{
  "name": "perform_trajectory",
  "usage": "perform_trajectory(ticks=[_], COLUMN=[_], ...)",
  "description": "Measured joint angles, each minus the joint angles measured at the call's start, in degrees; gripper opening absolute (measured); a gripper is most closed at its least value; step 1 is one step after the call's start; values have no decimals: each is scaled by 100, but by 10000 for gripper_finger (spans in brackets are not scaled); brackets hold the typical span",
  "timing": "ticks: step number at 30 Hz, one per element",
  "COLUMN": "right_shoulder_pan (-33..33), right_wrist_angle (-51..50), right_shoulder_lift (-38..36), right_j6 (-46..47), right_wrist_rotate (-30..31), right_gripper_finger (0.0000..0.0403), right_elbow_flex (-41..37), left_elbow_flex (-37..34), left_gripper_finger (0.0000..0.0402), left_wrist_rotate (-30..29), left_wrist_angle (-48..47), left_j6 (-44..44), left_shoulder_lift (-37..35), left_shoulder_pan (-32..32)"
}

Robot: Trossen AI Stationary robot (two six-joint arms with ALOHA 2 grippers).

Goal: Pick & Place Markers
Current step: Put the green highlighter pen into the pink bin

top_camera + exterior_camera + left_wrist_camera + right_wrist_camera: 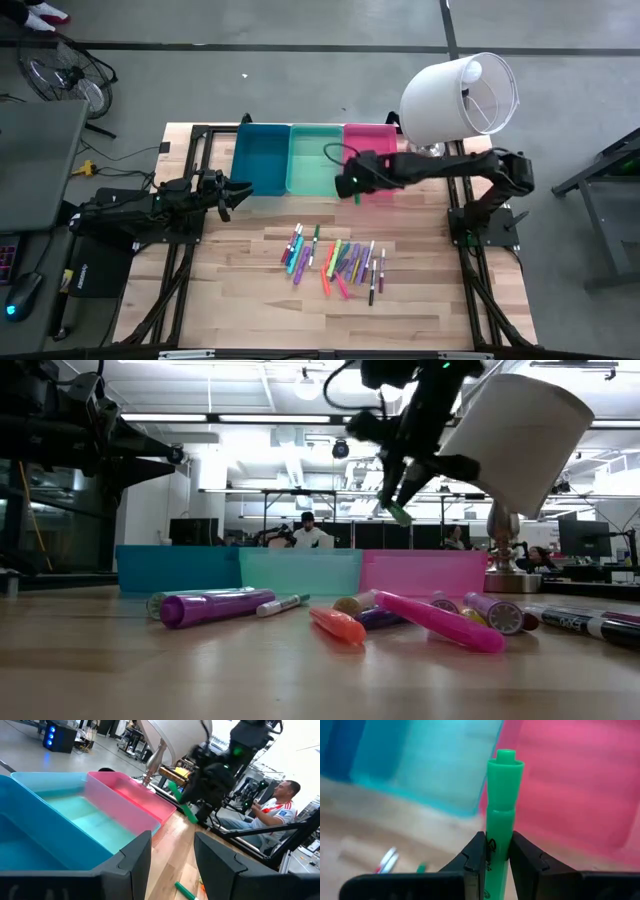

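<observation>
While the overhead picture shows only its tip, the right wrist camera shows the right gripper (493,851) clamped on a green marker (501,805) above the seam between mint bin (314,160) and pink bin (371,137). Left of centre, the left gripper (234,193) hangs open beside the blue bin (260,158). Remaining markers (335,262) lie lower centre, with bare table (240,300) around them; a white lamp (460,98) stands upper right.

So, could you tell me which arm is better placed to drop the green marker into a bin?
The right: its gripper already clamps the green marker beside the mint bin and pink bin. The left gripper waits open by the blue bin.
</observation>
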Motion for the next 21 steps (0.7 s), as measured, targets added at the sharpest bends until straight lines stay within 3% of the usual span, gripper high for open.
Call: perform_trajectory(ticks=[10,21], right_shoulder_pan=[-920,-1169], right_wrist_angle=[-54,129], right_shoulder_lift=[724,1238], right_j6=[-594,-653], right_wrist_rotate=[62,-159], right_gripper_finger=[54,77], right_elbow_flex=[377,370], left_elbow_flex=[1,1], left_gripper_finger=[147,147], left_wrist_rotate=[0,0], left_wrist_angle=[0,0], left_j6=[1,-1], left_shoulder_lift=[-1,-1], left_shoulder_pan=[1,-1])
